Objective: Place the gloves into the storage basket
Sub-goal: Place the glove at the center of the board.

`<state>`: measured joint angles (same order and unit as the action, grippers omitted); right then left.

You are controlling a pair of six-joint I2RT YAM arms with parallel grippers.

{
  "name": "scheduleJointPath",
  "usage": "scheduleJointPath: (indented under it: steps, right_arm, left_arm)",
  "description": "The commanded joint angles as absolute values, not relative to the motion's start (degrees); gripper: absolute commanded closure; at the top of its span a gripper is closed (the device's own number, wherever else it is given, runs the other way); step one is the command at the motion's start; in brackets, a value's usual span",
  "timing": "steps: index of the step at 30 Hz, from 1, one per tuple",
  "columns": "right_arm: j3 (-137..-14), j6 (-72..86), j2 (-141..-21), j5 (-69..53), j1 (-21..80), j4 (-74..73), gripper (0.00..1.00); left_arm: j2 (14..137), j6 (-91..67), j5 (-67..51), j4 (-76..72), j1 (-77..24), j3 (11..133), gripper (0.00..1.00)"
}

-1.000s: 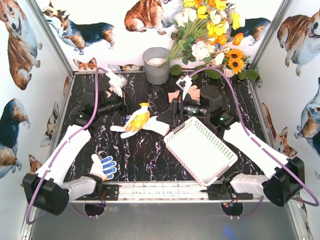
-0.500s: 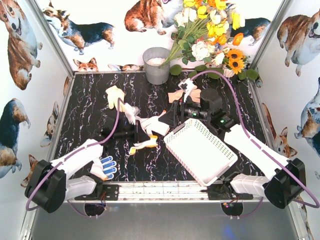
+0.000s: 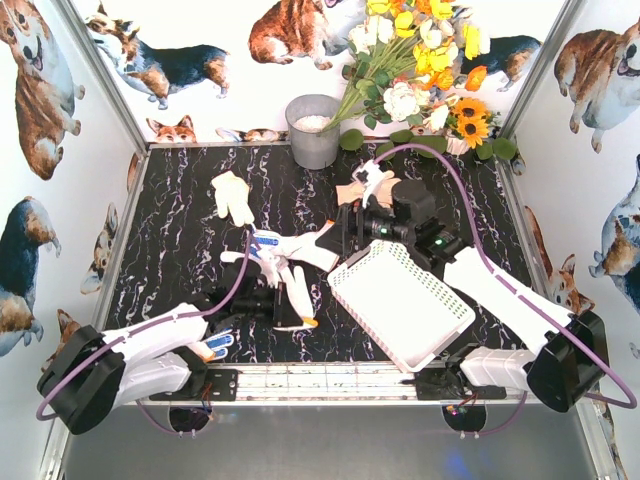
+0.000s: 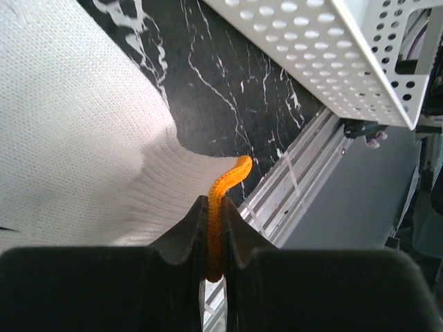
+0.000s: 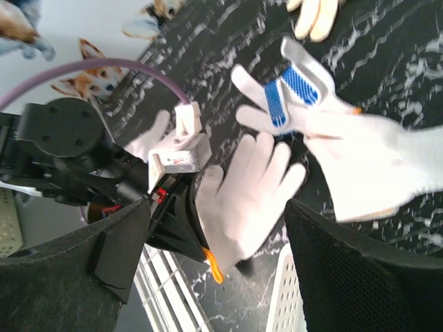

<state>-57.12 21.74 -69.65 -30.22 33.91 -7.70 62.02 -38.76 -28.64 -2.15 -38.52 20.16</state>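
Your left tool, pressed together, pinches the orange cuff of a white glove. The basket rests on the bench to its right. Farther off, a blue-dotted glove lies just beyond that tool. Your right tool stands spread wide, pointing toward the held glove.

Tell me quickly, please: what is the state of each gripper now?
Left gripper: closed, holding the white glove by its orange cuff.
Right gripper: open, holding nothing.
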Motion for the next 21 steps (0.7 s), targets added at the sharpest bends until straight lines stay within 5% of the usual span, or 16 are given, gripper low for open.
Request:
scheduleJointPath:
  steps: [1,4,8,11,16,21]
  right_arm:
    - [-59.37,22.31,-69.64,-19.32,39.41,-15.63,0.22]
    - [-58.14,26.32,-69.52,-11.32,43.64,-19.11,0.26]
    - [-53.72,33.57,-68.7,-9.14,46.67,-18.56,0.34]
    - [-53.66,35.19,-68.64,-6.99,49.48,-23.3,0.38]
    - [-53.17,36.25,-68.59,-4.91,53.12,-27.21,0.43]
    - [-53.25,36.76,-72.77,-4.25,55.52,-23.93,0.48]
  left_arm:
    - [61.26,-40.95,-28.05,-1.88,-41.6,19.32,1.0]
    - [61.42,-40.19,-26.6,-0.22,-43.13,19.63,1.0]
    - [60.05,-40.07,-23.59,1.09,-43.17,21.05,0.53]
    - [56.22,-39.56,-18.26,5.06,-43.24,22.48,0.42]
    - [46.43,-42.53,-4.94,10.47,-43.0,22.47,0.4]
    - [48.01,-50.13,7.72,18.71,-42.27,26.58,0.61]
